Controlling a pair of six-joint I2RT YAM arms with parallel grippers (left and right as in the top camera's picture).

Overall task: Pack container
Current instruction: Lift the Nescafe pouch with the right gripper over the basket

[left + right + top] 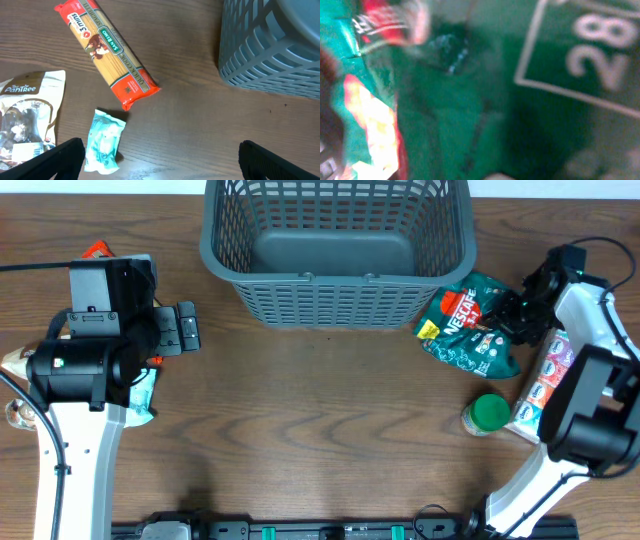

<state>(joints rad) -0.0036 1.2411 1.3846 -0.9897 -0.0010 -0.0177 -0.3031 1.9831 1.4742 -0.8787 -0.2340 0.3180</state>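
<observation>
You have the container (pixel 335 305) at the far middle of the worktop (pixel 320 410). Just right of it lies the Nescafé pouch (pixel 468 328). The jar (pixel 487 415) stands nearer you, with a carton (pixel 545 385) on its right. On the left, the spaghetti packet (pixel 107 50) lies behind the PanTree bag (pixel 25 115), and a small sachet (pixel 103 142) lies right of that bag.
</observation>
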